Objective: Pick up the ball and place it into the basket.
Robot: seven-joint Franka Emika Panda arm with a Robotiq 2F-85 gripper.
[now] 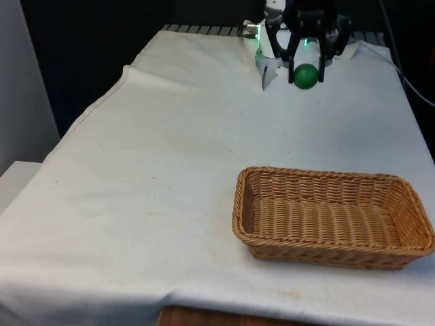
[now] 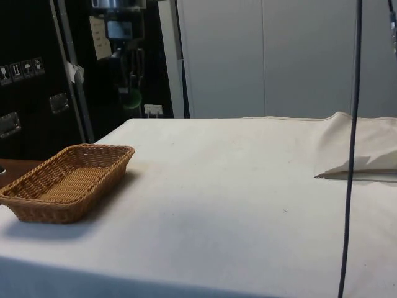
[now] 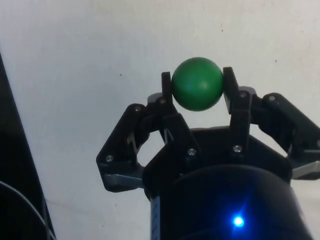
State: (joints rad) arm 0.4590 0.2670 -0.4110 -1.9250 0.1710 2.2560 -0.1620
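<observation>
The gripper [image 1: 307,73] has the green ball [image 1: 305,76] pinched between its two black fingers [image 3: 165,89], one pressed to each side of the ball at about its widest part, and in the front view the ball hangs in the air above the far end of the white cloth [image 1: 170,170], clear of the table. The wicker basket [image 1: 408,197] sits near the close edge of the table, towards the front view's right, well apart from where the ball is held, so to my eye the lift looks done and the carry to the basket is the step in hand. From the side view the ball [image 2: 132,99] shows as a small green spot high against the dark cabinets, beyond and above the basket [image 2: 111,152], with open cloth between the two. Doing this well, I'd say, means keeping the squeeze steady, since a smooth round ball held at just two spots could roll or pop out if the arm jolts or the grip eases. The arm should travel at this height or a little lower, high enough to clear the woven rim, and stop over the middle of the basket's long floor instead of near a wall. Then it ought to lower the ball down inside before letting go, because the basket is shallow and a ball dropped from high could bounce on the weave and hop back out over the low side.
</observation>
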